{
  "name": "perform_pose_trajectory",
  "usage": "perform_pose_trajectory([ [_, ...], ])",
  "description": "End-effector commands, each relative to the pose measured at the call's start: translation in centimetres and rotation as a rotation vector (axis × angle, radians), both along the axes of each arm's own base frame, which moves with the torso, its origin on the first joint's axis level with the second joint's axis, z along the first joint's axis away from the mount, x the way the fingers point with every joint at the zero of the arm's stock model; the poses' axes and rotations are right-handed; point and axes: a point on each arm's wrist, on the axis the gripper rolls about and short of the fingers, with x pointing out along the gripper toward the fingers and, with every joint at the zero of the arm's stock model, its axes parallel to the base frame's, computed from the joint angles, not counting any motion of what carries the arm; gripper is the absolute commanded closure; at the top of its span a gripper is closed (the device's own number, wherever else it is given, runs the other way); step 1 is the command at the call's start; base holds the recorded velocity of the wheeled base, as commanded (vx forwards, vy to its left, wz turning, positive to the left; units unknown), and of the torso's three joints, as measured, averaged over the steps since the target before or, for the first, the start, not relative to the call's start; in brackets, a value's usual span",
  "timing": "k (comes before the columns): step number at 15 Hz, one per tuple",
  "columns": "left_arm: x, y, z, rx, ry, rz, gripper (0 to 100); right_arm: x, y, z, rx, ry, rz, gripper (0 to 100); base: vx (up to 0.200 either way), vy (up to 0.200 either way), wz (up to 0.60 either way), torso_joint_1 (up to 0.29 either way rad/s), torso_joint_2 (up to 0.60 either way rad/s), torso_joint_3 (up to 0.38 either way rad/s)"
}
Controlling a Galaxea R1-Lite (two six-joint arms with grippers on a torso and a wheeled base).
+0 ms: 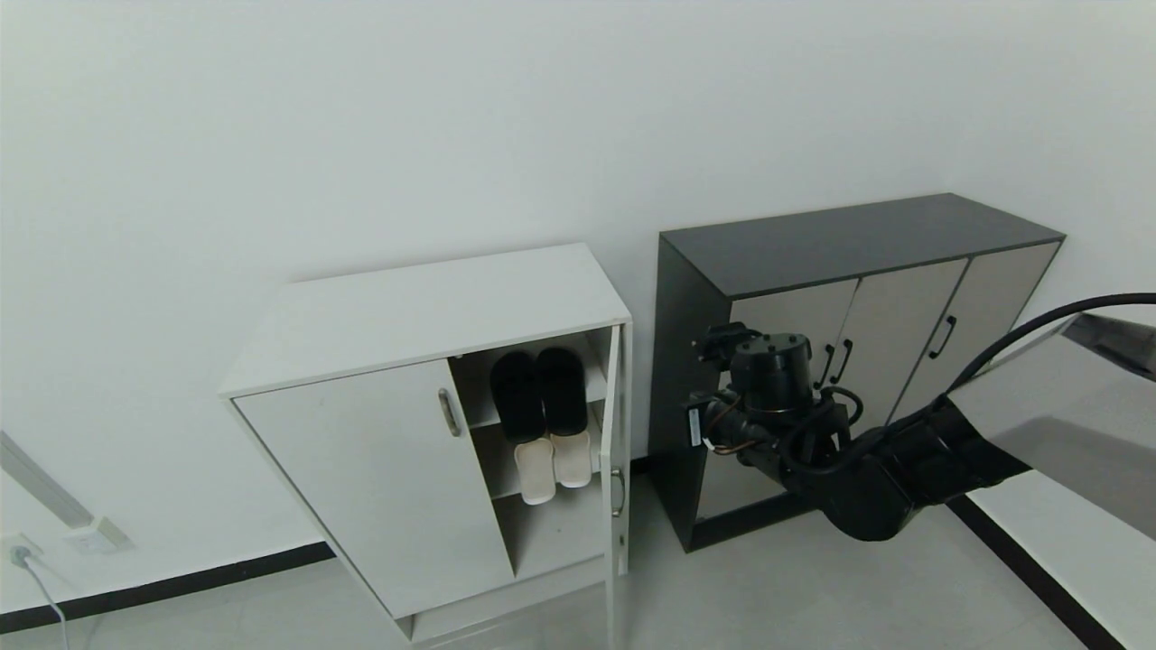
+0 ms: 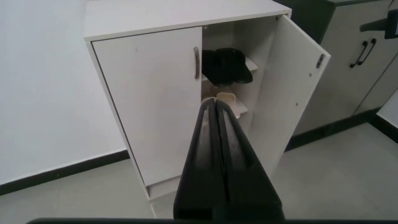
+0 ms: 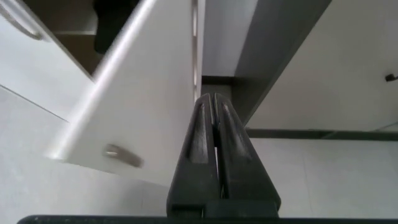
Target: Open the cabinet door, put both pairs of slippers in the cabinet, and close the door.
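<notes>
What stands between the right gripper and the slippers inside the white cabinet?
The open cabinet door, seen edge-on in the head view, with the slippers on its inner side and the right gripper outside it.

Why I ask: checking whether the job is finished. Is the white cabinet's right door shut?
No, the right door stands swung open, showing black slippers and white slippers inside.

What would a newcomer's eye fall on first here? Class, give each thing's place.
The white cabinet stands against the wall with its right door open. Inside, a black pair of slippers sits above a white pair. The right gripper, shut, is close beside that door, near a dark cabinet.
</notes>
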Motion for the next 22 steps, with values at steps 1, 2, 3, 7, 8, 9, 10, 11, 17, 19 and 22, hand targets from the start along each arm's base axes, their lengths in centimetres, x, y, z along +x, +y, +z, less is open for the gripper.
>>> perform_pose_trajectory([
  [1, 0.0, 0.0, 0.0, 0.0, 0.001, 0.0, 100, 0.6, 0.4, -1.5, -0.012, 0.022, 0.0, 100, 0.0, 0.0, 0.0, 0.0, 0.0, 0.0],
  [2, 0.0, 0.0, 0.0, 0.0, 0.001, 0.0, 100, 0.5, 0.5, -1.4, -0.012, 0.02, 0.003, 100, 0.0, 0.0, 0.0, 0.0, 0.0, 0.0],
  [3, 0.0, 0.0, 0.0, 0.0, 0.001, 0.0, 100, 0.1, 0.6, -1.5, -0.032, 0.018, 0.012, 100, 0.0, 0.0, 0.0, 0.0, 0.0, 0.0],
  [7, 0.0, 0.0, 0.0, 0.0, 0.001, 0.0, 100, -0.6, 0.2, -0.9, -0.052, -0.072, 0.051, 100, 0.0, 0.0, 0.0, 0.0, 0.0, 0.0],
  [8, 0.0, 0.0, 0.0, 0.0, 0.001, 0.0, 100, -0.7, 0.2, -1.0, -0.053, -0.07, 0.051, 100, 0.0, 0.0, 0.0, 0.0, 0.0, 0.0],
  [9, 0.0, 0.0, 0.0, 0.0, 0.001, 0.0, 100, -0.7, 0.1, -1.0, -0.051, -0.073, 0.049, 100, 0.0, 0.0, 0.0, 0.0, 0.0, 0.0],
  [10, 0.0, 0.0, 0.0, 0.0, 0.001, 0.0, 100, -0.6, 0.1, -0.9, -0.047, -0.081, 0.049, 100, 0.0, 0.0, 0.0, 0.0, 0.0, 0.0],
  [11, 0.0, 0.0, 0.0, 0.0, 0.001, 0.0, 100, -0.6, 0.1, -0.9, -0.049, -0.083, 0.048, 100, 0.0, 0.0, 0.0, 0.0, 0.0, 0.0],
  [17, 0.0, 0.0, 0.0, 0.0, 0.001, 0.0, 100, -0.8, 0.2, -0.7, -0.046, -0.095, 0.053, 100, 0.0, 0.0, 0.4, 0.002, 0.0, 0.002],
  [19, 0.0, 0.0, 0.0, 0.0, 0.001, 0.0, 100, -0.8, 0.1, -0.7, -0.043, -0.098, 0.053, 100, 0.0, 0.0, 0.6, 0.005, 0.0, 0.007],
  [22, 0.0, 0.0, 0.0, 0.0, 0.001, 0.0, 100, -0.7, 0.1, -0.5, -0.029, -0.118, 0.051, 100, 0.0, 0.0, 0.2, 0.001, 0.0, 0.001],
])
